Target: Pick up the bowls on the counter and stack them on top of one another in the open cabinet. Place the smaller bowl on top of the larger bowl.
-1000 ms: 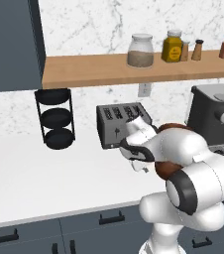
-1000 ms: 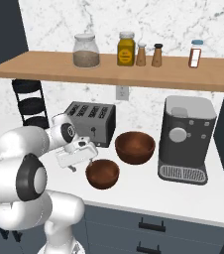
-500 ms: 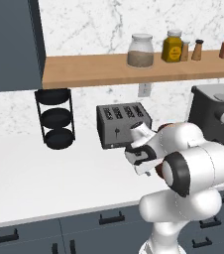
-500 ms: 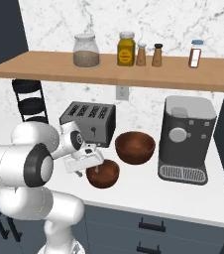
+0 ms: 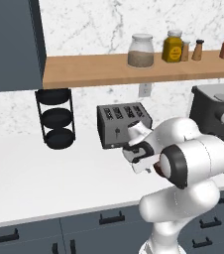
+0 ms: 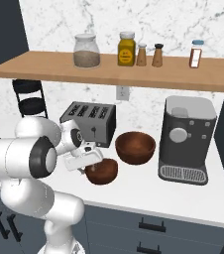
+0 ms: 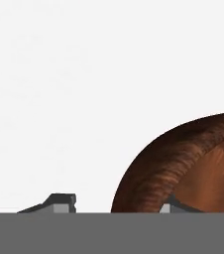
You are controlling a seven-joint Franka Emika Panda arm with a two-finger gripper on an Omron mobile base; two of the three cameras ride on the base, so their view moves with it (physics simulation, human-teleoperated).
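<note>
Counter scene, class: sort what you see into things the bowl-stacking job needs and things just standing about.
Needed for the job:
smaller bowl
larger bowl
counter
cabinet
gripper, jaws astride the smaller bowl's rim

Just standing about:
toaster
coffee machine
black rack
shelf with its jars and shakers

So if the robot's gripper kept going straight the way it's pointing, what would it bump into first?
Most likely the smaller bowl. In the hand view the gripper straddles its near rim, one fingertip over the white counter, the other over the bowl's inside. So the rim probably comes first, though depth is hard to judge.
</note>
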